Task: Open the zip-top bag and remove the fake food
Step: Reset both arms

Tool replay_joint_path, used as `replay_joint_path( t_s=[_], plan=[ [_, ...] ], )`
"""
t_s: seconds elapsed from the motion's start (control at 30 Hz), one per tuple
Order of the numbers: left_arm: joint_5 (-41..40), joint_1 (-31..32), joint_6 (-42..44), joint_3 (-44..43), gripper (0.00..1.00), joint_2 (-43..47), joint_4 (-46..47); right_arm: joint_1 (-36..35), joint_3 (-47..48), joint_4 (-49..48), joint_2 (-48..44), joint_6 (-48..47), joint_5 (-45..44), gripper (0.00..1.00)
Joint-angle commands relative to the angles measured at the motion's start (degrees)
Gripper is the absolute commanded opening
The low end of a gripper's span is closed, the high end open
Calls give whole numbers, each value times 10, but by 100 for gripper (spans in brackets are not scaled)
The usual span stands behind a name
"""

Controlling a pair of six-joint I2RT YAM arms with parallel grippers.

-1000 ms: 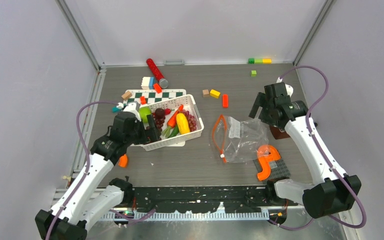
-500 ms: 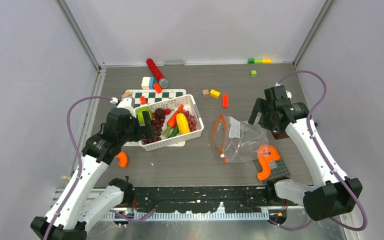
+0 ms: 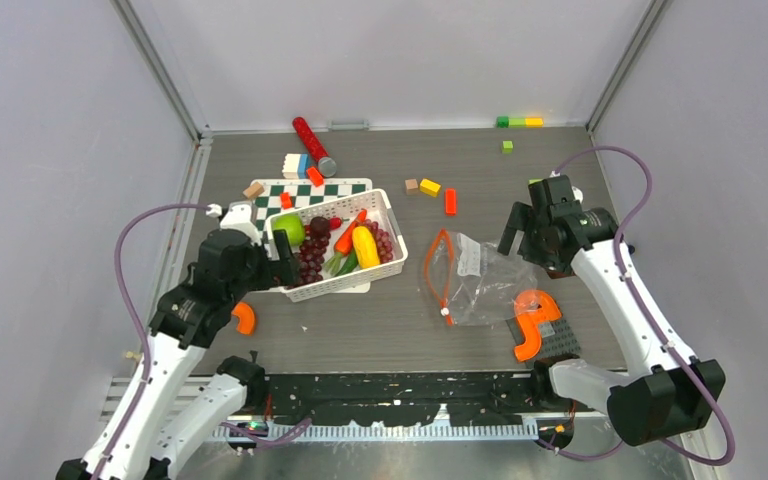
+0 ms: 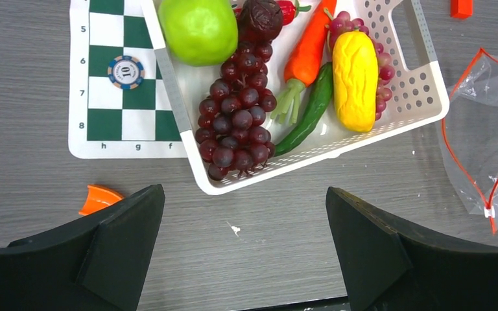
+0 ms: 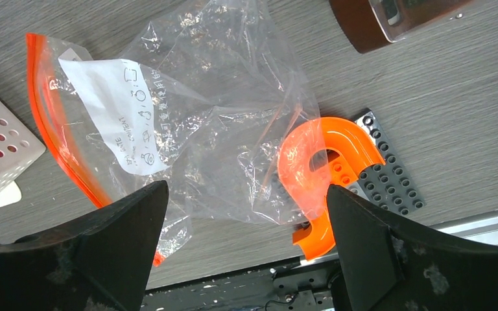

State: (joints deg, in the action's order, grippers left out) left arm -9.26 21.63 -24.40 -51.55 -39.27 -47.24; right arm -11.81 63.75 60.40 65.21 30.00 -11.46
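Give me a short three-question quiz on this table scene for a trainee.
1. True or false: the clear crinkly plastic zip-top bag with the orange zip strip holds toy food.
2. Where is the green plastic toy apple? A: in the white slotted plastic basket. B: on the chessboard mat. C: in the bag.
3. Fill in: the left tool and the right tool both stand ___.
Key: 1 false; 2 A; 3 open.

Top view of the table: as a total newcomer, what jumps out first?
The white basket left of centre grabs the eye, heaped with bright fake food: green apple, dark grapes, carrot. Right of it lies the clear, orange-edged zip-top bag, crumpled and apparently empty, one corner over an orange curved piece.
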Motion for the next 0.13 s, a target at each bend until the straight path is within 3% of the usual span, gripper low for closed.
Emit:
replay_joint_path(
  t_s=[0.0,0.1],
  plan=[
    [-22,-1,14,5,100,12,-1,1,-2,-8,-25,-13,-9,100],
    [-28,-1,15,3,100,6,1,1,-9,-12,-34,-17,-17,100]
  ],
)
